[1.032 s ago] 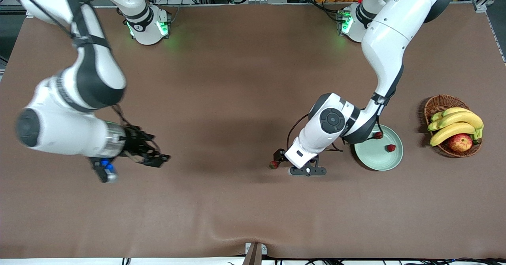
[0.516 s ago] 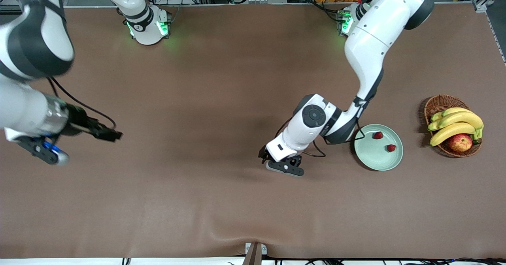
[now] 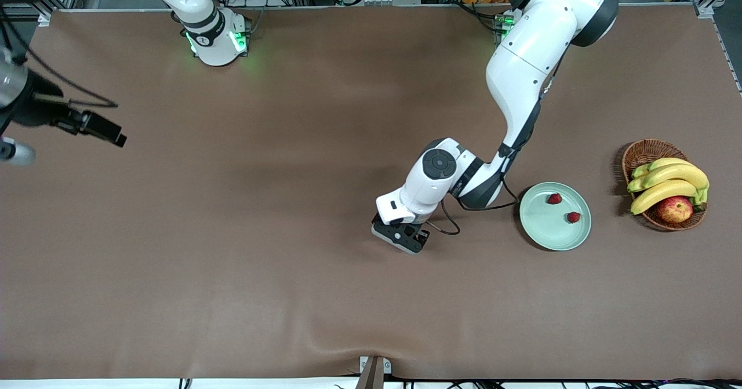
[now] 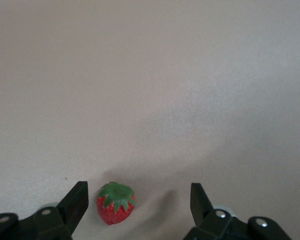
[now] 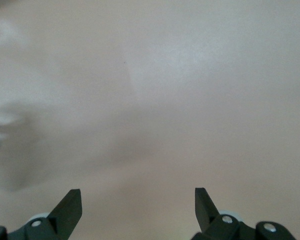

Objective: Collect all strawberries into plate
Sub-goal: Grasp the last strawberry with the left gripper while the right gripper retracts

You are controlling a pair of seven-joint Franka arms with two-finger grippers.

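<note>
Bare table (image 3: 278, 215) is lying wide around the left gripper (image 4: 138, 205); only one strawberry (image 4: 115, 203) is sitting between its spread fingers (image 4: 76, 204).

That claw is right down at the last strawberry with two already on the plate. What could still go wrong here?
1. The strawberry sits close against one finger of the open left claw, not centred, so closing might nudge it aside or pinch only its edge.
2. It is tiny, so a weak grip could drop it on the way to the plate.
3. Releasing near the rim might let it roll off.

The right claw is drawing back, open, at its end of the table.
</note>
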